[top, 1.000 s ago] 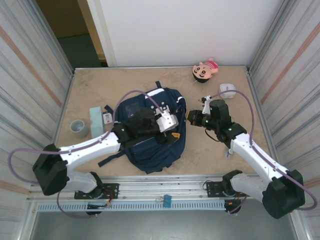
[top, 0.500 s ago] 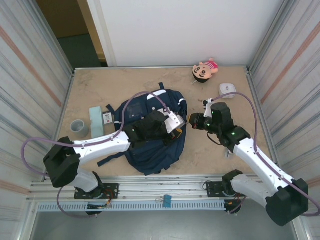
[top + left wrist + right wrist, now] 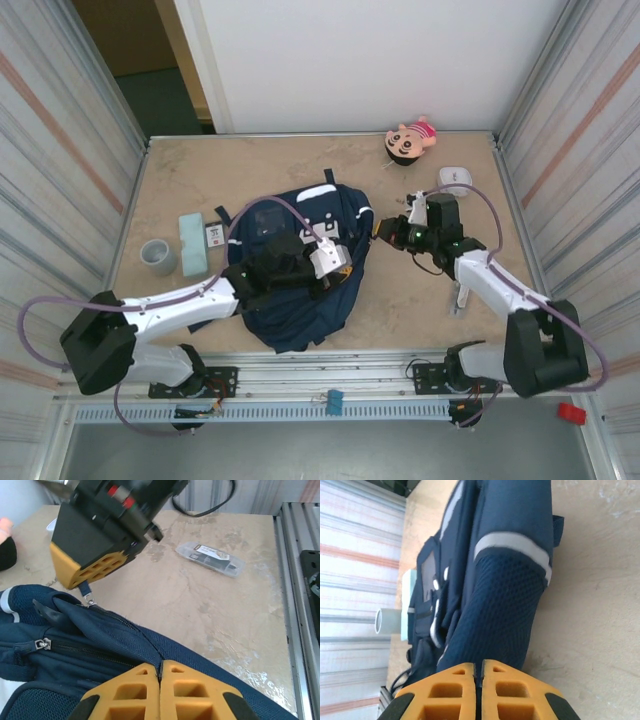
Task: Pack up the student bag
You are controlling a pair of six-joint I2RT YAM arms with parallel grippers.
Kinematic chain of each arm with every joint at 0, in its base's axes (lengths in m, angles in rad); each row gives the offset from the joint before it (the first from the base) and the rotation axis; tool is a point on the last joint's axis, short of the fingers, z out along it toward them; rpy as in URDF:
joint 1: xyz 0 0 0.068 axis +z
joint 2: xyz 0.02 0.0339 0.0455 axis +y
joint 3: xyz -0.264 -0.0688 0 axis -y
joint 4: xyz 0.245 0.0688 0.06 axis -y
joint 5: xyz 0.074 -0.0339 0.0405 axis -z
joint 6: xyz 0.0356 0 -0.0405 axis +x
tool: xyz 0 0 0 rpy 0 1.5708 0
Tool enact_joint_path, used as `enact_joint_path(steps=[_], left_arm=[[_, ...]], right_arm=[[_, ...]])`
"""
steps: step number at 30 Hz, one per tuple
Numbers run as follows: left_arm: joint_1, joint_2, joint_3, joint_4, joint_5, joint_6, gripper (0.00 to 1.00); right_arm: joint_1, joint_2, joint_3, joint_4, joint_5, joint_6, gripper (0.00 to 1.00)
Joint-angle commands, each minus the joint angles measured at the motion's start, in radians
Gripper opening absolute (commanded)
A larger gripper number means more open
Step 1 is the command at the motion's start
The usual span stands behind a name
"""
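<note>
Left gripper (image 3: 160, 680): fingers pressed together on a seam of the bag (image 3: 100, 645), bottom centre.
Right gripper (image 3: 479, 680): fingers pressed together; the left wrist view, upper left, shows it pinching a zip pull (image 3: 86, 591).
Bag place: table centre in top view.
Case (image 3: 212, 560): upper right, apart from bag.

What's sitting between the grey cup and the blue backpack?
Seen from above, a pale teal box beside the cup, then a small white packet nearer the backpack.
</note>
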Motion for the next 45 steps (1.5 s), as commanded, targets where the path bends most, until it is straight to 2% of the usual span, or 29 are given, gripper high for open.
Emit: enact_joint_path(steps=[1,4,5,9,11,15,19,24,28,33,40,45], left_arm=[[-0.022,-0.104,0.001,0.123,0.188,0.062,0.00],[-0.014,-0.090,0.016,0.079,0.131,0.073,0.00],[-0.010,-0.091,0.010,0.086,0.134,0.079,0.00],[0.017,-0.092,-0.010,0.126,0.139,0.061,0.00],[0.020,-0.098,-0.019,0.131,0.162,0.091,0.00],[0.043,-0.126,-0.085,0.226,0.204,0.115,0.00],[0.134,-0.145,-0.141,0.347,0.369,0.037,0.00],[0.220,-0.189,-0.139,0.296,0.583,0.066,0.00],[0.285,-0.199,-0.104,0.210,0.709,0.088,0.00],[0.330,-0.193,-0.076,0.212,0.774,0.052,0.00],[0.366,-0.175,-0.048,0.276,0.825,-0.009,0.00],[0.371,-0.175,0.016,0.167,0.844,0.056,0.00]], right_arm=[[-0.081,0.049,0.053,0.138,0.230,-0.015,0.00],[-0.081,0.033,0.060,0.124,0.206,-0.018,0.00],[-0.081,0.021,0.063,0.108,0.195,-0.023,0.03],[-0.081,-0.073,0.065,-0.015,0.216,-0.058,0.38],[-0.082,-0.131,0.067,-0.077,0.229,-0.075,0.46],[-0.084,-0.223,0.069,-0.179,0.184,-0.079,0.50],[-0.051,-0.274,0.015,-0.192,0.088,-0.071,0.54],[-0.018,-0.301,-0.063,-0.163,0.042,0.025,0.59],[0.051,-0.351,-0.117,-0.118,0.091,0.138,0.63],[0.083,-0.405,-0.164,-0.073,0.118,0.191,0.64],[0.084,-0.453,-0.180,-0.047,0.086,0.200,0.66],[0.085,-0.458,-0.189,-0.028,0.071,0.216,0.66]])
